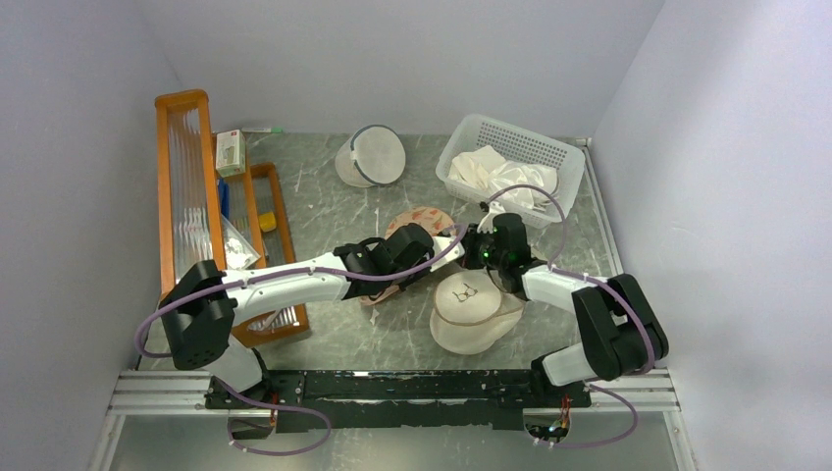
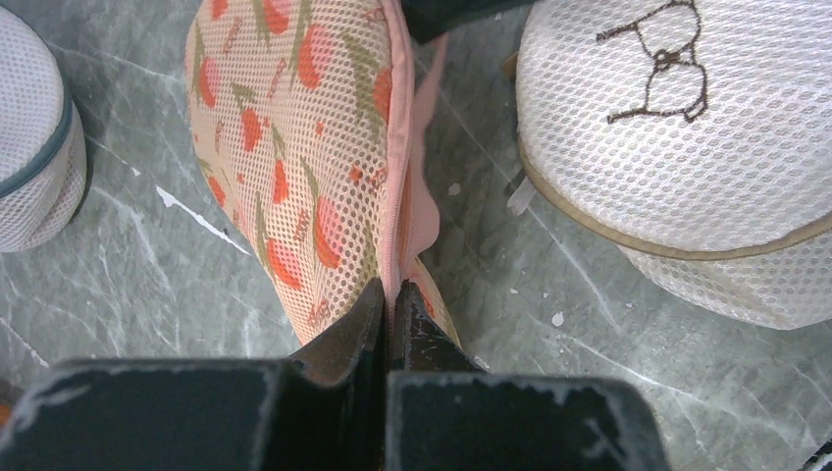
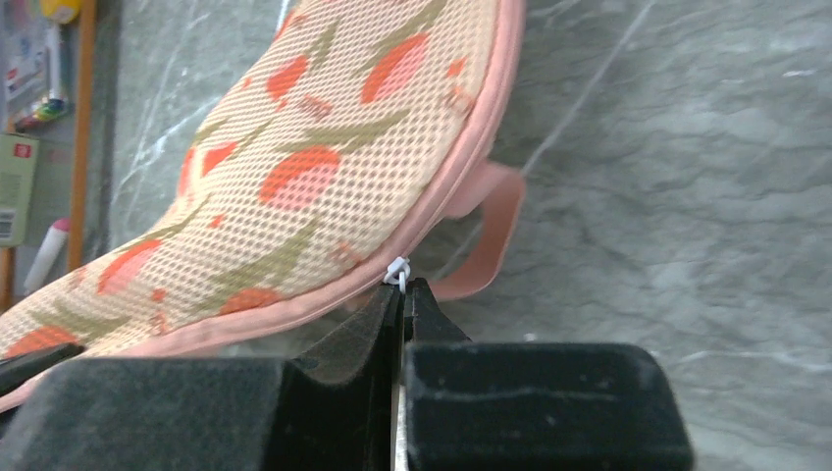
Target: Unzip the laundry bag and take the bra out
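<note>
The laundry bag [image 1: 420, 220] is a peach mesh pouch with red-orange print and pink trim, lying mid-table, mostly hidden under the arms in the top view. My left gripper [image 2: 392, 292] is shut on the bag's pink zipper edge [image 2: 396, 235] at its near end. My right gripper [image 3: 402, 290] is shut on the white zipper pull [image 3: 396, 272] at the bag's pink rim [image 3: 294, 186]; a pink loop [image 3: 488, 240] hangs beside it. The zipper looks closed along the visible edge. The bra is hidden.
A round cream pouch with a black bra icon [image 1: 471, 312] lies right of the bag, also in the left wrist view [image 2: 677, 147]. A white mesh dome bag [image 1: 373, 155] and a white basket of cloth [image 1: 510, 162] stand at the back. Wooden trays [image 1: 186, 186] line the left.
</note>
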